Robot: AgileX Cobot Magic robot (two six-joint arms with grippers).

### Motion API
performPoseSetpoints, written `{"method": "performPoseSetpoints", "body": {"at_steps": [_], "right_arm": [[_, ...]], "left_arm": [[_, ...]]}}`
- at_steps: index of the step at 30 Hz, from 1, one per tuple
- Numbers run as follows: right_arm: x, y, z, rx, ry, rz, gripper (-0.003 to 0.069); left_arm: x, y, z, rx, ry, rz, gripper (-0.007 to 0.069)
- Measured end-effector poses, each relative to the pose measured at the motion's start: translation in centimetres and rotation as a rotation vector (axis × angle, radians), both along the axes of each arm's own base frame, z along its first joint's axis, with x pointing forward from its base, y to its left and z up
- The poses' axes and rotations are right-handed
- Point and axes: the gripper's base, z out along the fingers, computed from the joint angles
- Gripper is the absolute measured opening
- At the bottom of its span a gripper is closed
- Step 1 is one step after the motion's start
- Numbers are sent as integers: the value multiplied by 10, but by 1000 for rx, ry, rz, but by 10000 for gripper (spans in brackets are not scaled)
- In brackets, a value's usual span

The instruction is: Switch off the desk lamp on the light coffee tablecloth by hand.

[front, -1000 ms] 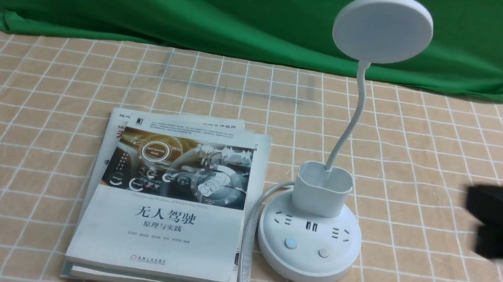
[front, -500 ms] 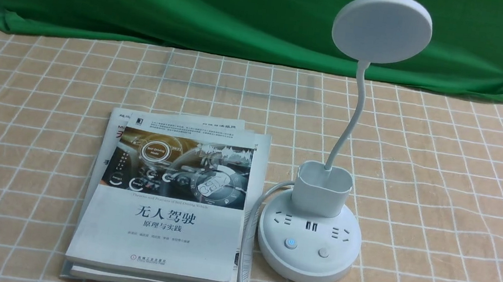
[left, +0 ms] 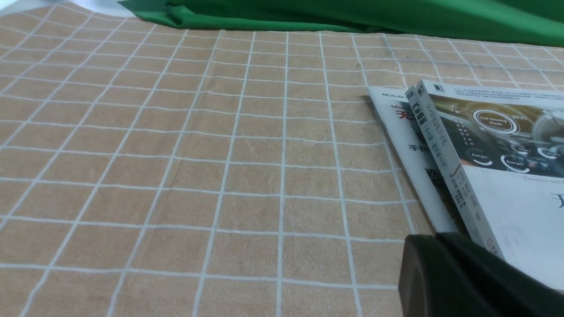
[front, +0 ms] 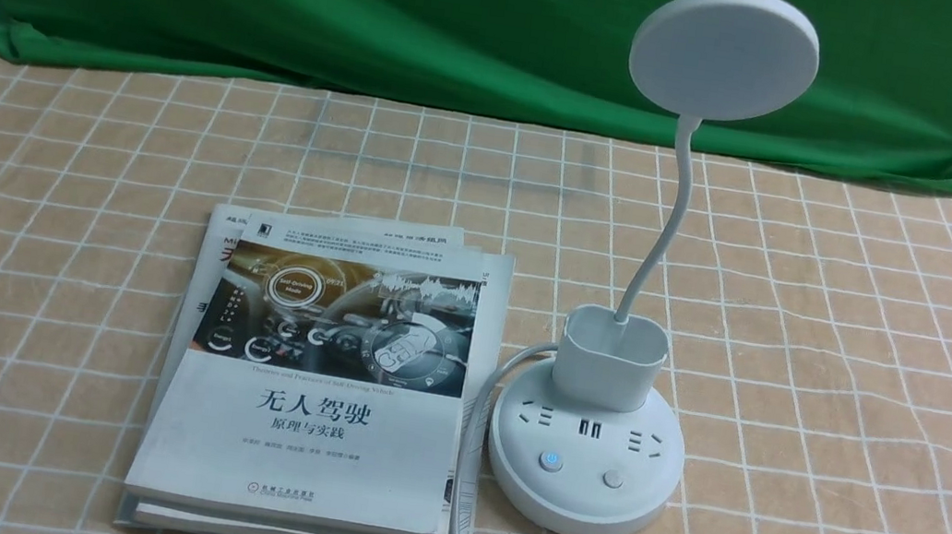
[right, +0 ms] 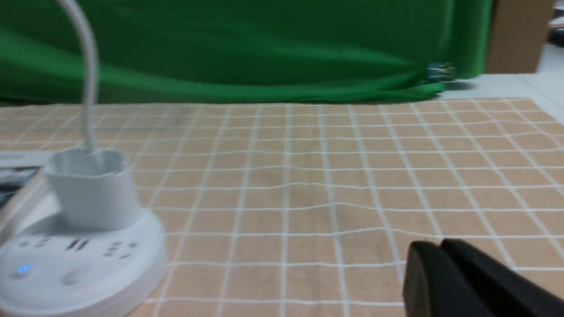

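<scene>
Nearest in the front view, the stack of books (front: 309, 393) lies on the light coffee tablecloth (front: 843, 374) covering the tabletop, with the desk lamp (front: 590, 451) just beside it on the right, its white power cord (front: 473, 434) running down between the two. The top book's cover reads "无人驾驶" with "原理与实践" beneath it, and a badge in the cover art says "Self-Driving Mode"; the smaller print is too fine to read. On the lamp's round base the left button (front: 549, 461) glows blue and the plain right button (front: 613, 479) sits near it; behind them are the sockets, then the small cup holder, then the thin neck rising to the disc head in front of the green backdrop (front: 383, 2). The head faces away, so whether the lamp shines cannot be told. Only a dark bit of the left arm reaches into the front view. The right gripper (right: 445, 268) shows only in its wrist view, low over the cloth and well apart from the lamp base (right: 79, 259), its jaws apparently together. The left gripper (left: 440, 268) sits near the corner of the books (left: 484, 154), its jaws shut. I judge the task either finished or not yet begun; if the lamp is on, the next move calls for bringing closed jaws down squarely onto the correct button without shoving the base.
</scene>
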Motion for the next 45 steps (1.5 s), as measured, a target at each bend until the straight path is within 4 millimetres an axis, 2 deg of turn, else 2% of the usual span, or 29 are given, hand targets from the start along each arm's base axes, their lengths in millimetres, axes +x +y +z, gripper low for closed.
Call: {"method": "performPoseSetpoints", "body": {"at_steps": [45], "right_arm": [[0, 0, 0, 25, 4, 2, 114]], "left_arm": [[0, 0, 0, 0, 0, 0, 5]]}}
